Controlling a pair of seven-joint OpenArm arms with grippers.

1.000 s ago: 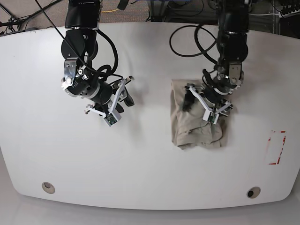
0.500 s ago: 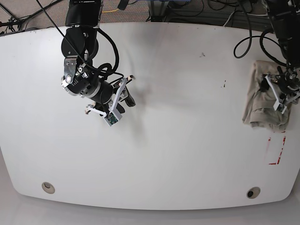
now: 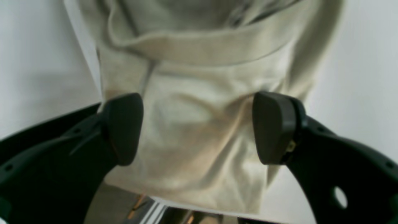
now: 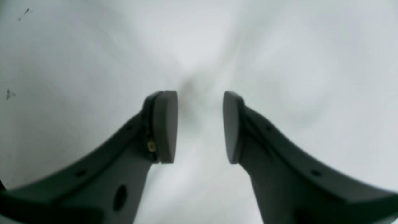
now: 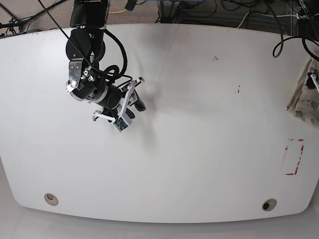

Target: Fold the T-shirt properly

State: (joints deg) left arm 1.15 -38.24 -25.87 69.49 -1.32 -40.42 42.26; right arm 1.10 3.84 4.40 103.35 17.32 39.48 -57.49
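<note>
The khaki-beige T-shirt lies folded in a compact bundle at the far right edge of the white table, partly cut off by the frame. My left gripper is over it, barely in view. In the left wrist view the T-shirt fills the space behind the left gripper, whose pads stand wide apart on top of the cloth, which spreads wider than the gap. My right gripper hovers over bare table at the left. In its wrist view the right gripper is open with nothing between its pads.
A red tape rectangle marks the table near its right edge, below the shirt. Two round holes sit near the front edge. Cables run behind the table. The floor shows past the table's edge in the left wrist view.
My left gripper has travelled from the table's middle to its far right edge, and the folded T-shirt moved along under it. The right arm shifted only slightly.
</note>
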